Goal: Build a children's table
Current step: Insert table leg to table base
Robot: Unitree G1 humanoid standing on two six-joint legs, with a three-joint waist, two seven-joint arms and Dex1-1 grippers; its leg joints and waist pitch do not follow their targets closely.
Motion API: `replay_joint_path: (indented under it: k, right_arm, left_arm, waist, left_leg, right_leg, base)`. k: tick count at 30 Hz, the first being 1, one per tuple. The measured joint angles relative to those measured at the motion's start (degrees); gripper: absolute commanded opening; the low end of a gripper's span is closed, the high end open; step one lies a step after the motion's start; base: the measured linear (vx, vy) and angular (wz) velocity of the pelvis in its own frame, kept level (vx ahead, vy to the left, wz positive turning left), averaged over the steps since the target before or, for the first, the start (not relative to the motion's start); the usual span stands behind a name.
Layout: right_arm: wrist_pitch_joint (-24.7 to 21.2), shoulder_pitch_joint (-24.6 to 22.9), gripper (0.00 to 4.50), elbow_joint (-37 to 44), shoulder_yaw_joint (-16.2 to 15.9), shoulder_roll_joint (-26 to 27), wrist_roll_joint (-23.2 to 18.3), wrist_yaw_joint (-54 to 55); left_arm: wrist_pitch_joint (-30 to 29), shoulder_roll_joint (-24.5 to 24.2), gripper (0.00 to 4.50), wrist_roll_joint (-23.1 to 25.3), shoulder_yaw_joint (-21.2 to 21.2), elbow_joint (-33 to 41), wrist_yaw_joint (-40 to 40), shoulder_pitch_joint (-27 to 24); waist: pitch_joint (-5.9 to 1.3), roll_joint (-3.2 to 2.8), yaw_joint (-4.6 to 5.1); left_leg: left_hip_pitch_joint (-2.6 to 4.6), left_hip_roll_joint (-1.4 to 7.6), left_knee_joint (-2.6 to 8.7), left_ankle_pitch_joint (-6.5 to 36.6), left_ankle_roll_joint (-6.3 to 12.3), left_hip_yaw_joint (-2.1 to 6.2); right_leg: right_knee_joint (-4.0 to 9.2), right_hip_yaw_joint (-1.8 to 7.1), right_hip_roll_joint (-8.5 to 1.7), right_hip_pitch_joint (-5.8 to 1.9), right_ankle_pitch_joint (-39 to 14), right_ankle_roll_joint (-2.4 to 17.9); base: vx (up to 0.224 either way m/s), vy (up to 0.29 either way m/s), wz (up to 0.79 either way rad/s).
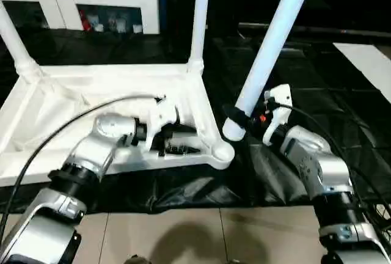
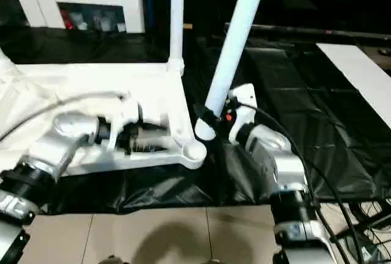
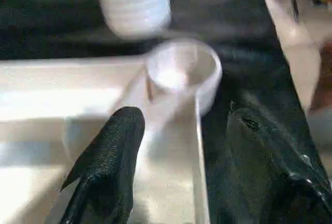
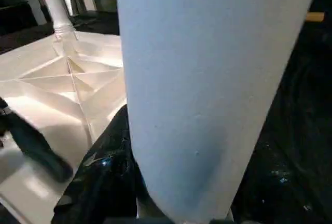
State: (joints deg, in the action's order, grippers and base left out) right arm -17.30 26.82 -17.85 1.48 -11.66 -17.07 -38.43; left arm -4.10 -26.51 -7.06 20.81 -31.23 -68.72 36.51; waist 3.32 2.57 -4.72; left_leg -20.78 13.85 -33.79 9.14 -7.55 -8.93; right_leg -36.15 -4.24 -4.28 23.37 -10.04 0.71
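Over the near corner socket (image 1: 223, 153) of the upside-down tabletop (image 1: 58, 102), the right pincer (image 1: 244, 119) is clamped on a tilted leg (image 1: 270, 47) low by its flared end; it looks light, stiff and slick, so that's the spot for steering. The left pincer (image 3: 181, 156) sits spread open straddling the top's rim, all on a black-covered surface (image 1: 342, 117) with white cabinets (image 1: 85, 1) behind.

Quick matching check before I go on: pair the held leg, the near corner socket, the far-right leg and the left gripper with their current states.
1. held leg
2. near corner socket
3. far-right leg
4. left gripper

a. open, astride the table top's rim
b. empty
c. tilted, in the right gripper
d. upright in its socket

Pairs: 1-c, 2-b, 3-d, 4-a
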Motion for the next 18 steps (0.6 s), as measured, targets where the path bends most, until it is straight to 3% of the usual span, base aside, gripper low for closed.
replay_joint_path:
  k: [1, 6, 7, 15, 18]
  right_arm:
    - [0.0, 0.0, 1.89, 0.2, -0.2, 0.1, 0.0, 0.1]
    - [0.1, -0.2, 1.89, 0.6, -1.6, 1.0, 0.8, 0.8]
    - [0.2, -0.2, 1.89, 0.6, -1.8, 1.2, 0.9, 1.0]
    - [1.6, -0.3, 1.89, 0.7, -2.0, 2.8, 1.7, 3.2]
    - [1.7, -0.3, 1.89, 0.7, -2.1, 2.9, 1.9, 3.2]
  left_arm:
    - [0.2, -0.3, 2.63, 0.8, 0.4, -0.3, -0.2, 0.0]
    - [0.3, -1.3, 2.37, 4.9, 2.3, -1.9, 2.2, 0.0]
    - [0.1, -1.5, 2.14, 5.4, 2.4, -2.2, 2.8, 0.0]
    - [-5.9, -0.2, 1.67, 5.6, 1.4, -1.2, 4.4, 0.0]
    - [-7.4, -0.1, 1.29, 5.7, 0.9, -0.7, 5.2, -0.1]
  waist:
    - [0.0, 0.0, -0.09]
    - [0.0, 0.0, -0.24]
    - [0.0, 0.0, -0.24]
    - [0.0, 0.0, -0.24]
    - [0.0, 0.0, -0.19]
  left_leg:
    - [0.17, 0.0, 0.0, 0.0, 0.01, -0.02]
    - [0.27, -0.01, 0.04, 0.0, 0.03, -0.13]
    - [0.28, -0.01, 0.04, 0.0, 0.03, -0.14]
    - [0.55, -0.03, 0.03, 0.0, 0.02, -0.33]
    - [0.58, -0.03, 0.04, 0.0, 0.02, -0.32]
  right_leg:
    - [0.0, 0.04, 0.0, 0.0, 0.0, 0.0]
    - [0.0, 0.12, 0.0, -0.01, 0.0, 0.0]
    - [0.0, 0.14, 0.0, -0.01, 0.0, 0.0]
    - [-0.01, 0.3, 0.0, -0.06, 0.0, -0.2]
    - [-0.01, 0.3, 0.0, -0.05, 0.0, -0.2]
  base:
    - [0.0, 0.0, 0.0]
    - [0.0, 0.0, 0.0]
    - [0.0, 0.0, 0.0]
    - [0.0, 0.0, 0.0]
    - [0.0, 0.0, 0.0]
